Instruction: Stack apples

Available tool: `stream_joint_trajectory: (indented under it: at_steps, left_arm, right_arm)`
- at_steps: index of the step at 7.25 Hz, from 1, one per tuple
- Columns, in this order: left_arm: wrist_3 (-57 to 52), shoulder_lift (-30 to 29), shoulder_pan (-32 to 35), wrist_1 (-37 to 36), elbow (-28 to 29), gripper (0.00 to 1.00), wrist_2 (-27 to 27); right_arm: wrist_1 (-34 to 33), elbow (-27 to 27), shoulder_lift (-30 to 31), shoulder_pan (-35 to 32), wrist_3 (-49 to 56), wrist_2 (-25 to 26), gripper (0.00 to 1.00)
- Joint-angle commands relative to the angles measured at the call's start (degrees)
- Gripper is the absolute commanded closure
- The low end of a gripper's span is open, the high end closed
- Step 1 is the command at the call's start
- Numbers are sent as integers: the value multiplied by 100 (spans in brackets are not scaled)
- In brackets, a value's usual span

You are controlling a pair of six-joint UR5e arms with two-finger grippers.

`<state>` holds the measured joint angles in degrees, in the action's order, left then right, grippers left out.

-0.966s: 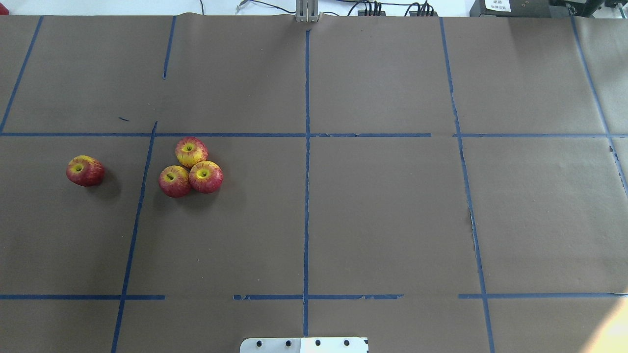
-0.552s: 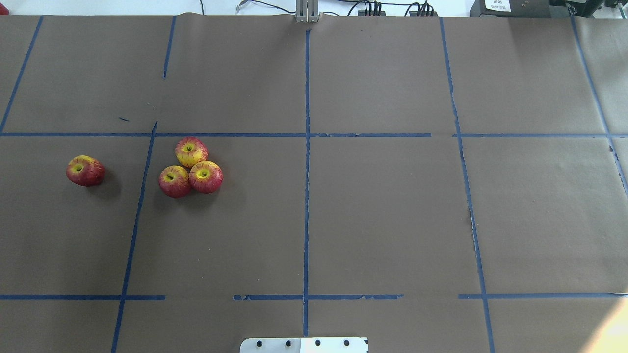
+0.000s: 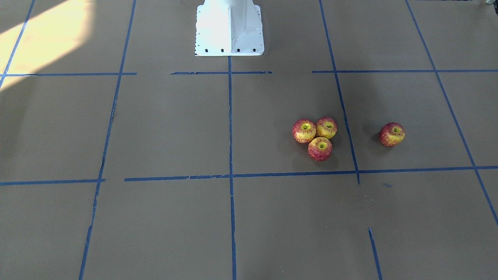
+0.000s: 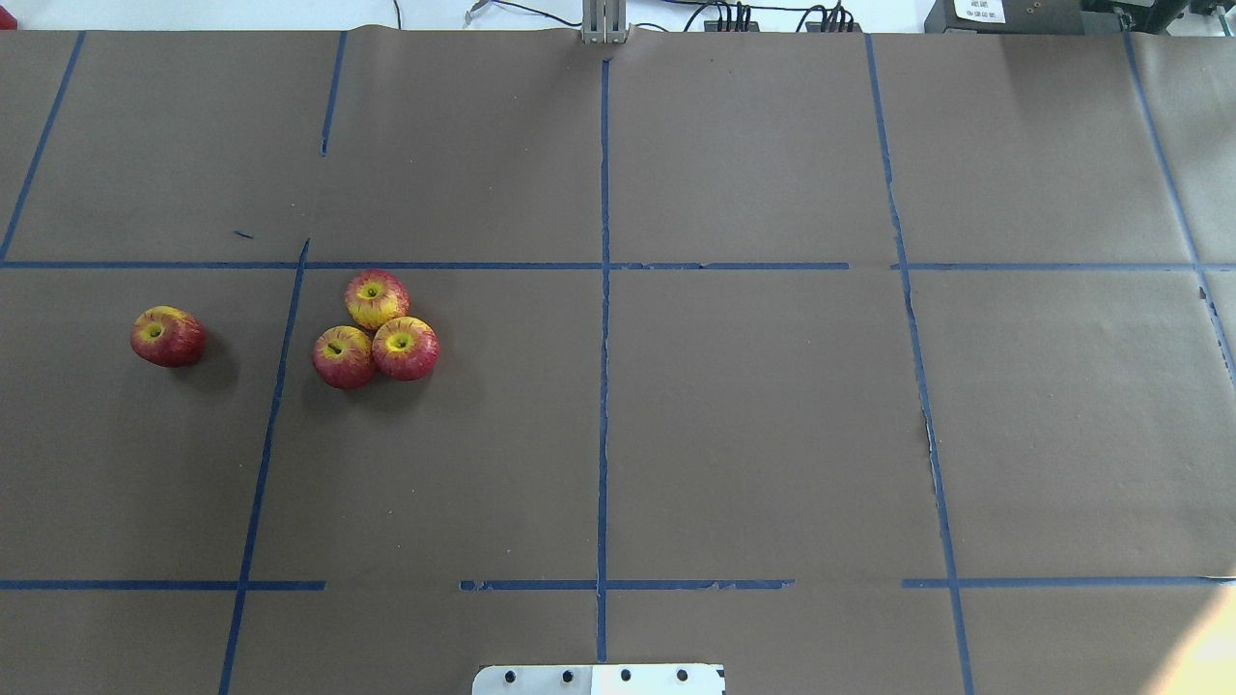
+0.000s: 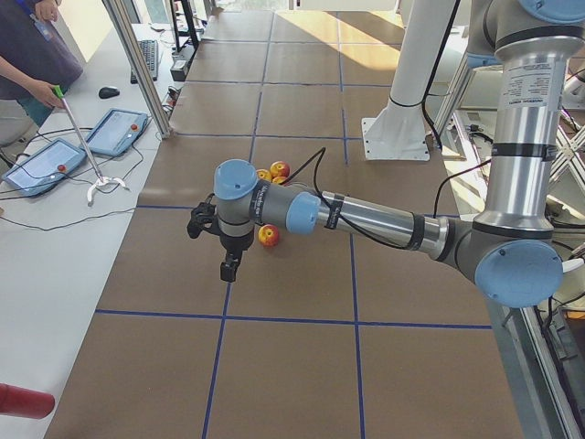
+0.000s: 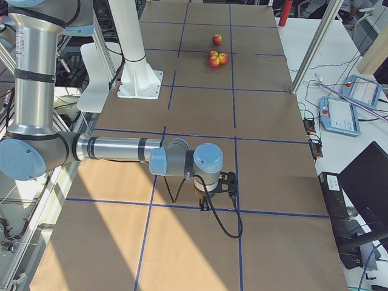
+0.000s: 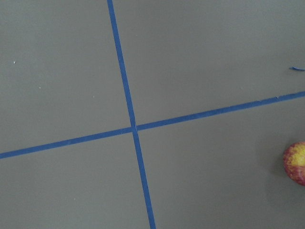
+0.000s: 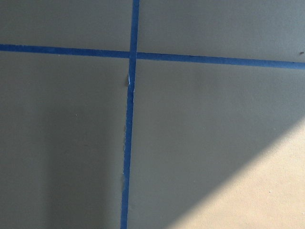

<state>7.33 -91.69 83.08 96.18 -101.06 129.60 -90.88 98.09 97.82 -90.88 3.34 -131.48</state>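
Observation:
Three apples touch in a cluster on the brown table: the far apple [image 4: 377, 299], the near-left apple [image 4: 344, 357] and the near-right apple [image 4: 405, 347]. The cluster also shows in the front view [image 3: 320, 148]. A fourth apple [image 4: 167, 336] lies alone to their left, also in the front view [image 3: 392, 134], and partly at the left wrist view's right edge [image 7: 296, 162]. My left gripper [image 5: 228, 270] hangs above the table near the lone apple [image 5: 268, 235]. My right gripper [image 6: 205, 204] hangs far from the apples [image 6: 216, 59]. I cannot tell whether either is open or shut.
Brown paper with blue tape grid lines [image 4: 603, 386] covers the table. The robot's white base [image 3: 229, 27] stands at the table's robot-side edge. An operator [image 5: 37, 55], tablets [image 5: 114, 131] and cables lie beyond the far edge.

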Motion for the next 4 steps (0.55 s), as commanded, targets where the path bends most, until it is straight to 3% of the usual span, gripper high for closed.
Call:
stream_joint_trajectory:
  at_steps: [1, 4]
  left_arm:
    - [1685, -15, -1017, 988, -45, 0, -600]
    - [3217, -7, -2065, 2058, 50, 0, -726]
  right_arm:
    - [0, 0, 0, 0, 0, 0, 0]
    - [0, 0, 0, 0, 0, 0, 0]
